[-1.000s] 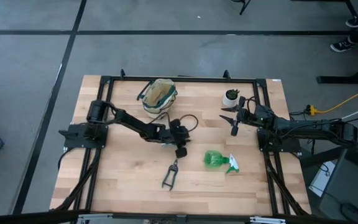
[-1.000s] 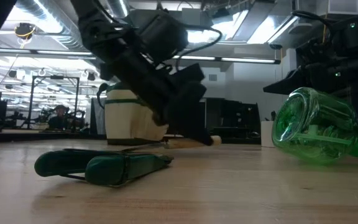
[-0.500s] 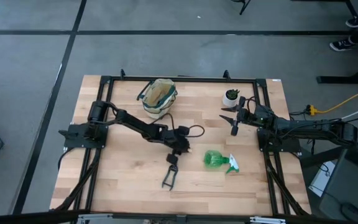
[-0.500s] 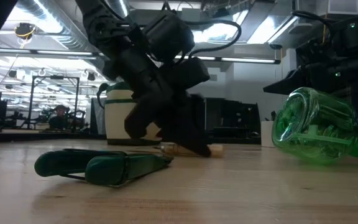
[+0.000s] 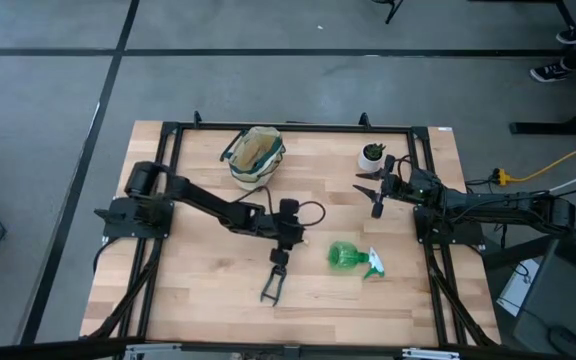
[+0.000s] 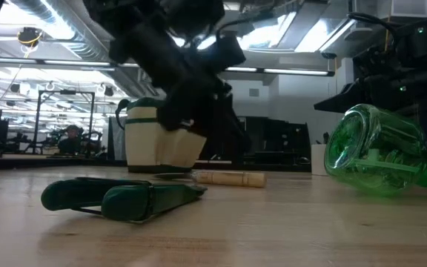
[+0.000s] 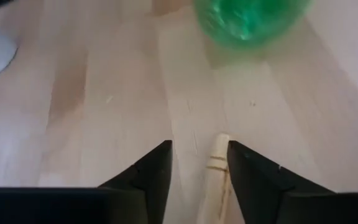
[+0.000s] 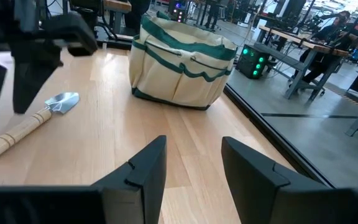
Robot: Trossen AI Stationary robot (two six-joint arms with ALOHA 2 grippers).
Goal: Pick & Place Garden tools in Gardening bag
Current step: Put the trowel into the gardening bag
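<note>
In the low view the pruning shears (image 6: pixel 121 199) lie closest, flat on the table (image 6: pixel 273 230), with the green spray bottle (image 6: pixel 380 159) on its side off to one side. Just behind the shears lies the wooden-handled trowel (image 6: pixel 224 178), and the left gripper (image 7: pixel 197 177) hangs over it at mid-table, fingers spread apart with the end of the wooden handle showing between them and nothing held. From above, that gripper (image 5: pixel 286 228) sits between the bag and the shears, with the bottle (image 5: pixel 351 257) just beside it. The step in hand looks like the approach to pick up the trowel. I judge the next move calls for lowering until the fingers straddle the handle, closing firmly, then lifting high enough to clear the rim of the gardening bag (image 5: pixel 254 155), which stands upright and open farther back on the table. The round handle may roll, so a centred grip matters. The right gripper (image 5: pixel 376 192) waits at the right edge near the small potted plant (image 5: pixel 372 154), fingers apart and empty.
</note>
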